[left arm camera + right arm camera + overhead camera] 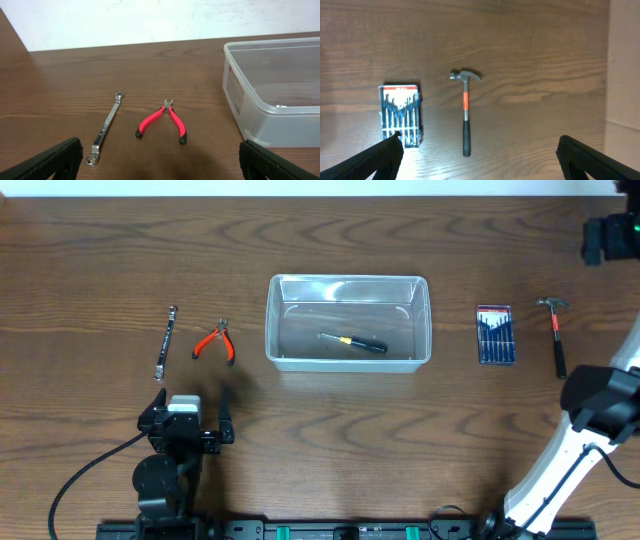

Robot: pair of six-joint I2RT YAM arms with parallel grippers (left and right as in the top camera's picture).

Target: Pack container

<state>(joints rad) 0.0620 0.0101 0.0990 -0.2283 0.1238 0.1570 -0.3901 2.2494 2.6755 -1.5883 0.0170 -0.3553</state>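
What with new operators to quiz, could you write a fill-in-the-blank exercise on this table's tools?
1. The only tool inside the container is a ____.
2. The red-handled pliers lie between the container and the ____.
3. The blue-and-red case lies between the container and the ____.
Missing words: screwdriver; wrench; hammer.

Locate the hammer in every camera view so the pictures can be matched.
Overhead: the hammer lies at the far right of the table, just right of the screwdriver set case.
Left wrist: not in it.
Right wrist: the hammer lies near the middle, head at the top, right of the screwdriver set case.
Shared landmark: the screwdriver set case, to the hammer's left in both views.
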